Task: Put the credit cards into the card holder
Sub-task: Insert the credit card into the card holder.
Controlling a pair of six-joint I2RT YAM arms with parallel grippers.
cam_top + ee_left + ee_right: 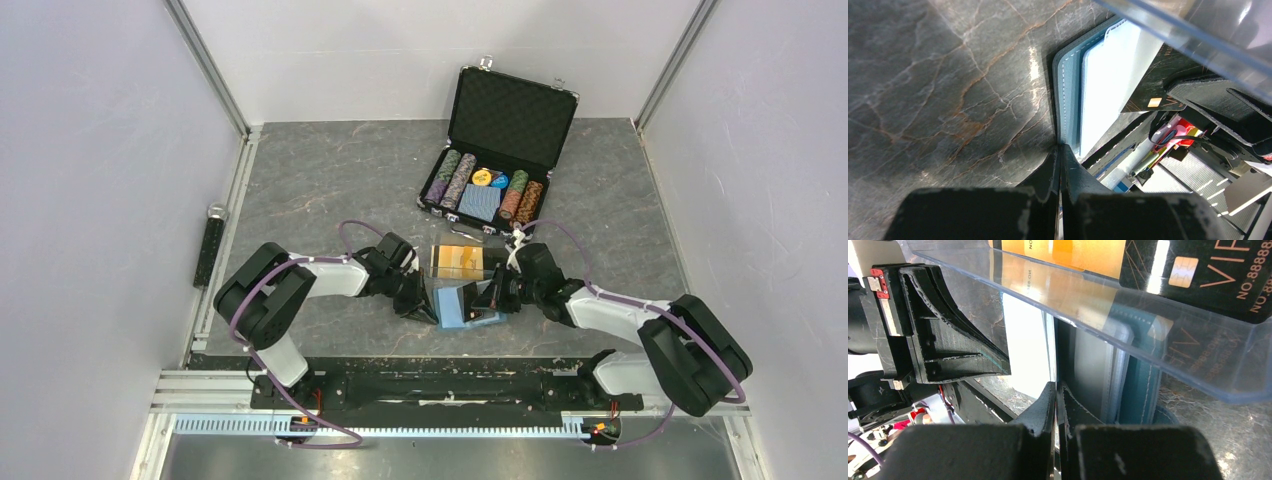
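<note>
Left gripper — jaws pressed together, tips at the edge of the card holder; right gripper likewise closed — whether it pinches anything is unclear.

Left gripper jaws shut at open card holder corner; black card overlaps it.

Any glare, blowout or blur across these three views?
Left wrist: the pale inside of the card holder is washed out almost to white. Right wrist: the clear plastic tray mirrors the cards, and a bright glare streak crosses the black card. Top external: even light, soft shadows, sharp.
</note>
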